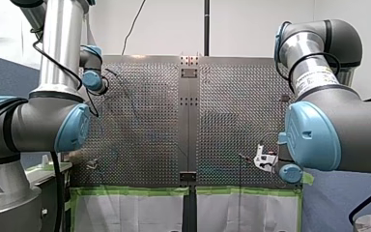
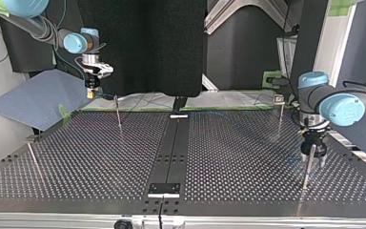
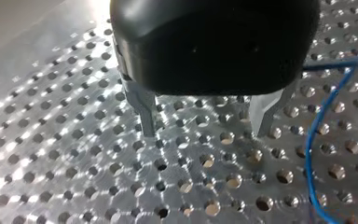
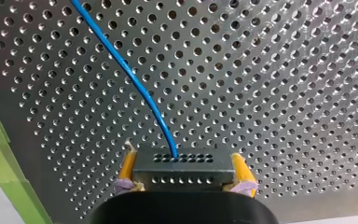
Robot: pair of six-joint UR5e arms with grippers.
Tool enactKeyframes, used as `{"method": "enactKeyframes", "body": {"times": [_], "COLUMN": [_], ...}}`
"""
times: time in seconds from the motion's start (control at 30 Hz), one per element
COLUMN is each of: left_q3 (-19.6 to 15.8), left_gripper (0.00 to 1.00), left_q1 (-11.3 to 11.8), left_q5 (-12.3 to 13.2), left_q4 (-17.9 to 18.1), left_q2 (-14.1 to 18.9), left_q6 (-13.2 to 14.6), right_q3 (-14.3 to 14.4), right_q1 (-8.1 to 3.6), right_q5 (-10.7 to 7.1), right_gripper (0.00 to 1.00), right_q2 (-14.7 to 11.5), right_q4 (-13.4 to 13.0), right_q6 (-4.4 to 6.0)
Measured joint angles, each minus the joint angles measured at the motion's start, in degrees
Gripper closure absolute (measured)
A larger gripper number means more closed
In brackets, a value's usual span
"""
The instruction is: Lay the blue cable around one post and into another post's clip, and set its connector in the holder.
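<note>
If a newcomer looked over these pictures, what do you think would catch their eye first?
Most striking is the blue cable in the right wrist view, running across the perforated table into a dark connector clamped between the yellow pads of my right hand. In the left wrist view, my left hand hangs open just above the table, its metal fingers empty, with the cable curving beside it.
</note>
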Motion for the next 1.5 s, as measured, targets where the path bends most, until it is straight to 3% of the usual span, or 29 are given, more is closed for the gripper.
{"method": "enactKeyframes", "body": {"times": [0.43, 0.77, 1.07, 1.37, 1.5], "left_q3": [0.0, -1.1, -2.4, -2.4, -2.5], "left_gripper": [0.0, 0.0, 0.0, 0.0, 0.0], "left_q1": [-0.8, -1.0, -1.2, -1.4, -1.5], "left_q5": [-0.1, -0.2, -0.4, -4.3, -4.5], "left_q4": [-0.2, 0.3, 2.2, 2.3, 2.4], "left_q2": [0.0, 0.1, 0.8, 4.1, 4.3], "left_q6": [-7.8, -10.4, -10.3, -6.2, -5.6], "right_q3": [0.0, 0.0, 0.0, 0.0, 0.0], "right_q1": [0.31, 0.46, 0.48, 0.54, 0.54], "right_q5": [0.3, 0.34, 0.39, 0.38, 0.39], "right_gripper": [0.75, 0.75, 0.75, 0.75, 0.75], "right_q2": [0.0, 0.0, 0.0, 0.0, 0.0], "right_q4": [1.1, 1.4, 1.4, 1.4, 1.6], "right_q6": [0.96, 1.08, 1.1, 1.1, 1.09]}}
